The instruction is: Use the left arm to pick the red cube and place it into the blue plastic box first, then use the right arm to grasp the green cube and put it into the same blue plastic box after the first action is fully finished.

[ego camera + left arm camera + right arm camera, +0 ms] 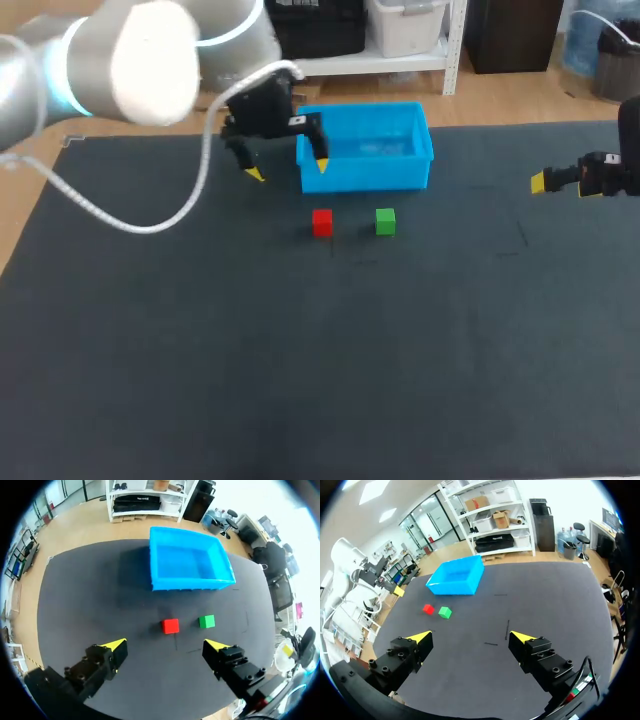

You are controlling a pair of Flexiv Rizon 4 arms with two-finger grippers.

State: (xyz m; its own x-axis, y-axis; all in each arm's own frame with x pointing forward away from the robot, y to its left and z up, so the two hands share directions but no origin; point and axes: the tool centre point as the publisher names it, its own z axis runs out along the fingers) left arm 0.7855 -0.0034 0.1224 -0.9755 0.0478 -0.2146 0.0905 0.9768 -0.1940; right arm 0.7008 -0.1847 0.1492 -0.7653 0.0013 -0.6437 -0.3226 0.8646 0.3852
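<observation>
Cubes: small red cube (pixel 321 222) and small green cube (pixel 385 221) side by side mid-frame, below blue plastic box (pixel 370 173) | left hand (pixel 288 168) spread, beside box, likely taking red first | right hand (pixel 470 637) spread, far right, likely waiting.

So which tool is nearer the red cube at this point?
Left. The left tool hangs open just beyond the red cube, by the blue box's left end; the right tool is far off to the cube's right.
</observation>
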